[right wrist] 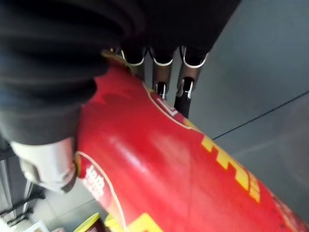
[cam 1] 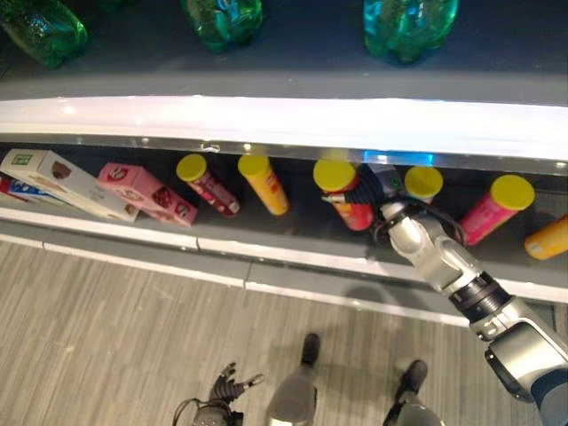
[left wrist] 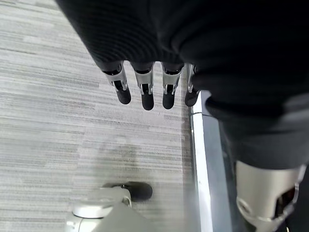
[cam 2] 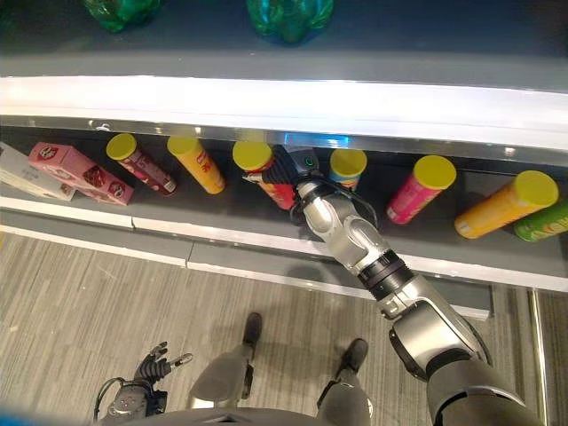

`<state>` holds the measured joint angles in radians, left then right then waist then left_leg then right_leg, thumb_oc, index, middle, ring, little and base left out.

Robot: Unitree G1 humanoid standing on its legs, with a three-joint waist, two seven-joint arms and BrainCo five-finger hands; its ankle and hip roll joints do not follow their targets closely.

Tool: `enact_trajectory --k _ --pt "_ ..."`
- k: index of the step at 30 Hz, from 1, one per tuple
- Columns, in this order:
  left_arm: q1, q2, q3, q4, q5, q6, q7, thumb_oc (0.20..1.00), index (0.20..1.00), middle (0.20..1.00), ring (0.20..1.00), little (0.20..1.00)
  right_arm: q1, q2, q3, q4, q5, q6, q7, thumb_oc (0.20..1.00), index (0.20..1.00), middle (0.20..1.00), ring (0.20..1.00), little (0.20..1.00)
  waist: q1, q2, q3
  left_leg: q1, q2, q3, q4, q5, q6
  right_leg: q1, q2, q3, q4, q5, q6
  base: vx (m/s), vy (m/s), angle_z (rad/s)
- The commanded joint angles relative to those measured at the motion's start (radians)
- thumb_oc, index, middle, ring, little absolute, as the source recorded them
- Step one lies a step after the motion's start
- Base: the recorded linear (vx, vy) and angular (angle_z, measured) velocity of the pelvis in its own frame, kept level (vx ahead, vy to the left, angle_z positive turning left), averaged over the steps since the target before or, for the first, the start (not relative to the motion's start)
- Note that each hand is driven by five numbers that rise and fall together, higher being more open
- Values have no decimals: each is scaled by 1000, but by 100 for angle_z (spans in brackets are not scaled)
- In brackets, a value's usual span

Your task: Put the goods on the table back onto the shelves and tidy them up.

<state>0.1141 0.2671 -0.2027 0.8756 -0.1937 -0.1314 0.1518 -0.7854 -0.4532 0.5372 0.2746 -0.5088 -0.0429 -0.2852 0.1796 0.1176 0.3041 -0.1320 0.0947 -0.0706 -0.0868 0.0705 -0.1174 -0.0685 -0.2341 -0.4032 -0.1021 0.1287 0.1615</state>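
Placing step: right hand [cam 2: 297,182] has its fingers [right wrist: 161,77] wrapped round the red can [cam 1: 348,197], still above the shelf [cam 1: 293,238] among other cans. Left hand [cam 1: 226,386] hangs low, fingers straight. Next move, I'd judge: set it down, let go, back out clean.

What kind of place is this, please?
Probably a shop or mock shop: a lit shelf holding yellow-lidded snack cans, snack boxes and green bottles above.

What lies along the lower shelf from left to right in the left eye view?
White box → pink box → dark red can → yellow can → red can held by the right hand → pink can → orange can.
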Motion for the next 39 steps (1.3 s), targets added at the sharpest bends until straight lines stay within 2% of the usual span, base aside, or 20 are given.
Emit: enact_trajectory --k 1,14,23,25,39 --pt "-56 55 -66 19 -26 -34 25 1000 1000 1000 1000 1000 -154 -3 -36 18 15 -10 -104 200 200 200 200 200 19 -18 11 -15 -30 21 1 -28 19 -11 -79 79 111 -76 56 -29 22 11" --pt "-110 59 -143 -12 -44 -54 35 1000 1000 1000 1000 1000 -256 -7 -86 180 61 19 -242 200 200 200 200 200 65 56 62 -112 -64 -34 0 5 21 -67 -109 26 123 -66 66 -35 14 14" --pt "-129 47 -159 0 -39 -49 46 1000 1000 1000 1000 1000 -250 30 -99 180 74 24 -276 200 200 200 200 200 73 66 60 -133 -79 -51 0 8 25 -67 -118 13 113 -59 69 0 9 10" --pt "-132 49 -168 -52 -49 -51 51 1000 1000 1000 1000 1000 -244 46 -101 180 69 28 -289 200 200 200 200 200 79 79 65 -140 -87 -57 0 10 26 -68 -125 4 112 -55 71 -32 31 2" --pt "-128 49 -176 -75 -48 -51 55 1000 1000 1000 1000 1000 -200 79 -89 171 55 26 -297 200 200 200 200 200 72 88 80 -158 -90 -62 0 17 24 -82 -128 2 110 -52 70 -7 7 4"
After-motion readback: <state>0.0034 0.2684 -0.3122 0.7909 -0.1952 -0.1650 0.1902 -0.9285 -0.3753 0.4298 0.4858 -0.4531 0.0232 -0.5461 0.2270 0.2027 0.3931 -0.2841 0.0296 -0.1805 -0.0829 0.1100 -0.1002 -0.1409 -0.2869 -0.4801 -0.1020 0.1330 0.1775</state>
